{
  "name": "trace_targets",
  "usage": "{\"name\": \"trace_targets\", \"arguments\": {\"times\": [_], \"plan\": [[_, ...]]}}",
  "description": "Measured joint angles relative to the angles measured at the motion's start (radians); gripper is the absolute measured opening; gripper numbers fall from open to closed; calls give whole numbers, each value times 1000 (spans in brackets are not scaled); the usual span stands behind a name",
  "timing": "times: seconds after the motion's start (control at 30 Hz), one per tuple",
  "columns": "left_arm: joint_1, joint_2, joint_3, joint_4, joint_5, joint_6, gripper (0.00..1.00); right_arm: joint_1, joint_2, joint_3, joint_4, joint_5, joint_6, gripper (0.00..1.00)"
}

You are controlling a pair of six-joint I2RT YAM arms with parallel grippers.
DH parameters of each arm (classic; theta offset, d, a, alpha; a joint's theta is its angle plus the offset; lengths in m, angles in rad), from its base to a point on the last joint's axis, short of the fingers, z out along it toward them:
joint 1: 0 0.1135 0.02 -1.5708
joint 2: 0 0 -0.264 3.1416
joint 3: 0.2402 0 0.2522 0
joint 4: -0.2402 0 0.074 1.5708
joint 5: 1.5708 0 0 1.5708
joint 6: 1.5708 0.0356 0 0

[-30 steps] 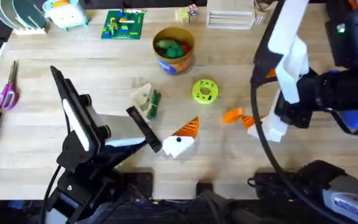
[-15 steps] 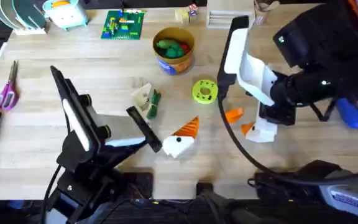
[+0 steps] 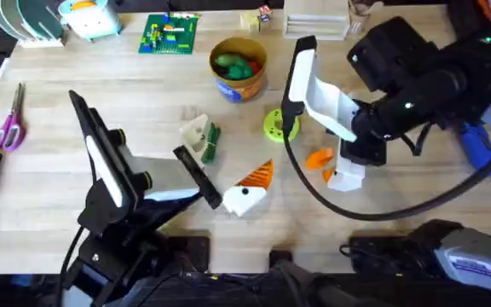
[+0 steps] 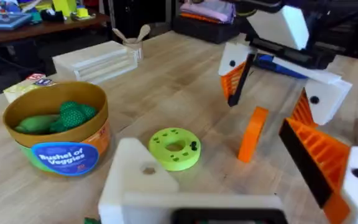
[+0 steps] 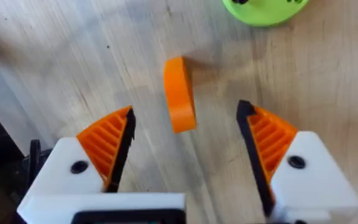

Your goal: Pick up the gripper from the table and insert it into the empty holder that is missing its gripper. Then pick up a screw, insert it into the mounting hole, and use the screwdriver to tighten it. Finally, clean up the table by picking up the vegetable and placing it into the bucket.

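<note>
Orange finger (image 5: pixel 179 94) lies loose on the tabletop (image 5: pixel 73 56), near the green disc (image 5: pixel 265 9). Our right tool (image 5: pixel 185 140) is spread around it. Pickup step: next we descend, pinch squarely.

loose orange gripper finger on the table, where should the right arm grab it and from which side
Grip the loose orange finger across its two broad flat faces, around mid-length, coming straight down from above. It stands on edge on the table as a thin slab, so the narrow thickness fits between the pads. The right gripper is open above it, one pad on each side, roughly aligned, though the piece looks slightly angled.
</note>
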Motion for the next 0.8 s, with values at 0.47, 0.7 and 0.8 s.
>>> {"name": "trace_targets", "arguments": {"times": [0.47, 0.7, 0.8], "plan": [[0, 0, 0, 0, 0, 0, 993, 3, 24, 0, 1, -29, -4, 782], [0, 0, 0, 0, 0, 0, 993, 3, 24, -11, 2, -29, -10, 612], [0, 0, 0, 0, 0, 0, 992, 3, 24, -11, 3, -29, -11, 544]]}}
